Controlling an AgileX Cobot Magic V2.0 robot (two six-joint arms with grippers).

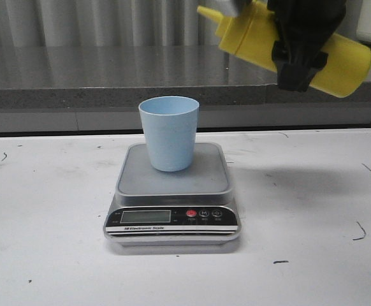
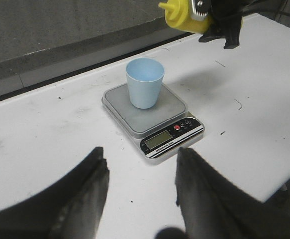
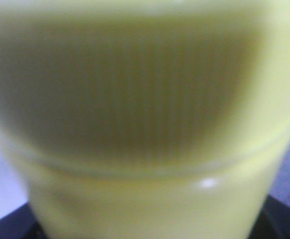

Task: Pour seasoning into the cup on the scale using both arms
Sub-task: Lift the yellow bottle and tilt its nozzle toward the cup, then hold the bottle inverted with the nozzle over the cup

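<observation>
seasoning tilted, clamped in right gripper

The setting reads as a robotics lab or test bench rather than a home kitchen. A plain white table fills the near part of the scene, its surface scuffed with small dark marks and streaks and bare apart from a digital kitchen scale set out in the middle. Along the far edge runs a long grey speckled ledge, like a stone or composite counter, with a paler grey band beneath it. Behind that hangs a wall of pale vertical folds or corrugations, resembling a curtain or sheeting. A black robot arm hangs over the far right of the table.
</observation>
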